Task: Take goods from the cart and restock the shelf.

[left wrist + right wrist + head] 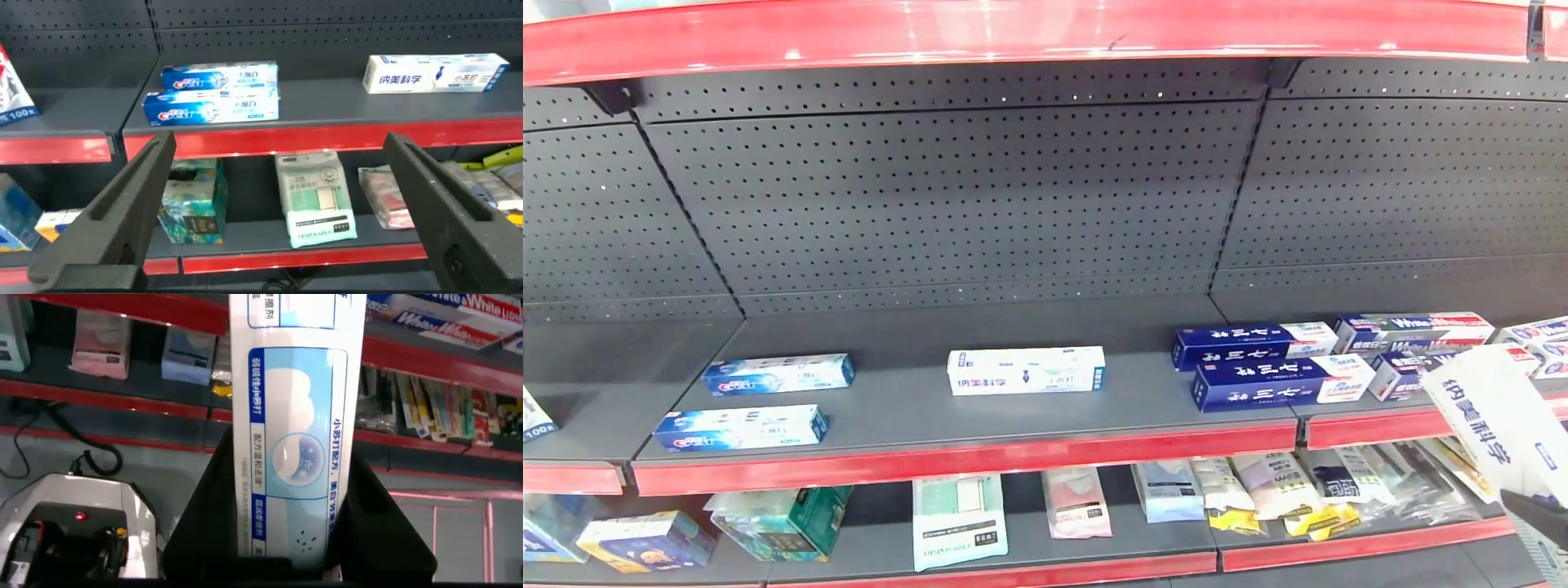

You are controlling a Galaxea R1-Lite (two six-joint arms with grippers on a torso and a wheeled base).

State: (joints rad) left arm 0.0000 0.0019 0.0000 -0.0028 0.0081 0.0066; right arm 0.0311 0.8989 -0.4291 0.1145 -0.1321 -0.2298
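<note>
My right gripper (294, 539) is shut on a white toothpaste box (294, 416), held upright. In the head view that white box (1499, 420) rises at the right edge, in front of the shelf's red lip. A matching white box (1026, 370) lies on the middle of the dark shelf (980, 416). Two light blue boxes (778, 374) (740, 428) lie at the shelf's left, and dark blue boxes (1278, 380) at its right. My left gripper (278, 212) is open and holds nothing, low in front of the shelf, facing the light blue boxes (212, 106).
Above is a red-edged shelf (1013, 33). The lower shelf carries pouches and packs (960, 518) along its length. More red-and-white boxes (1413, 331) lie at the far right. Bare shelf space lies between the white box and the blue ones on either side.
</note>
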